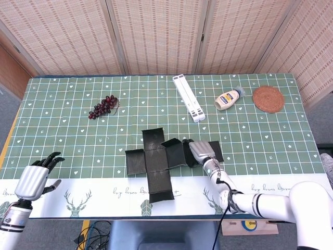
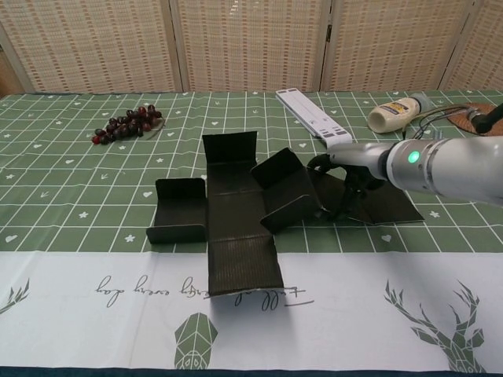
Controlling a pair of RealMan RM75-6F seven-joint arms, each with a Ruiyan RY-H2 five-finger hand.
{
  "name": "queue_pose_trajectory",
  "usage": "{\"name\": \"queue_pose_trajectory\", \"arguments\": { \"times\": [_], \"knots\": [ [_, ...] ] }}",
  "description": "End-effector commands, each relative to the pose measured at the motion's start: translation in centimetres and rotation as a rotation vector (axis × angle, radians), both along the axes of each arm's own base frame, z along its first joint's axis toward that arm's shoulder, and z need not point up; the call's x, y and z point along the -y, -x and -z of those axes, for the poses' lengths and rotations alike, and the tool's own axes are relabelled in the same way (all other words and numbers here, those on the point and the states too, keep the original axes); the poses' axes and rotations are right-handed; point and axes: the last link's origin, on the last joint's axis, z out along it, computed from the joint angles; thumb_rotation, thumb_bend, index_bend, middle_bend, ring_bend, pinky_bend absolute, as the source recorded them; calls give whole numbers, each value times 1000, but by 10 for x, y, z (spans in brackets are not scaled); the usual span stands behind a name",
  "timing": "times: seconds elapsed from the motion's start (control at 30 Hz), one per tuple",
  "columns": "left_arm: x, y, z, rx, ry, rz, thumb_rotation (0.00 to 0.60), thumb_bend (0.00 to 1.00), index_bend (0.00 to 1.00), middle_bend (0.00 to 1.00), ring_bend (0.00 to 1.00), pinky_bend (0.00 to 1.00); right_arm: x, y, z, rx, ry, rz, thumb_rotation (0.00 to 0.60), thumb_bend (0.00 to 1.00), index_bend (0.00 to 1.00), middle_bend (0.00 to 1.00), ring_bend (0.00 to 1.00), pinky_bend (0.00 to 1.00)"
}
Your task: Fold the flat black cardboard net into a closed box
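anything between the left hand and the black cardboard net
Nothing visible. Only bare tablecloth lies between the left hand and the black cardboard net; the grapes sit far behind that path.

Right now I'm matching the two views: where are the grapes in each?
Head view: grapes upper left of centre, up-left of the black net.
Chest view: grapes upper left, also up-left of the net.
Shared landmark: the net.
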Motion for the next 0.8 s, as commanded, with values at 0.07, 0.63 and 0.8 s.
{"name": "queue_pose_trajectory", "arguments": {
  "times": [0.07,0.63,0.8],
  "knots": [
    [-25,-20,20,-11,31,112,600,224,350,296,605,637,-6,6,-1,39,10,-8,600,304,201,261,799,951],
    [-79,-79,103,-37,163,191,600,96,2,106,639,821,-20,15,5,100,102,-172,600,304,201,262,799,951],
    [-83,-85,118,-67,171,193,600,96,0,76,620,819,-22,18,4,120,124,-199,600,306,202,263,799,951]
  ]
}}
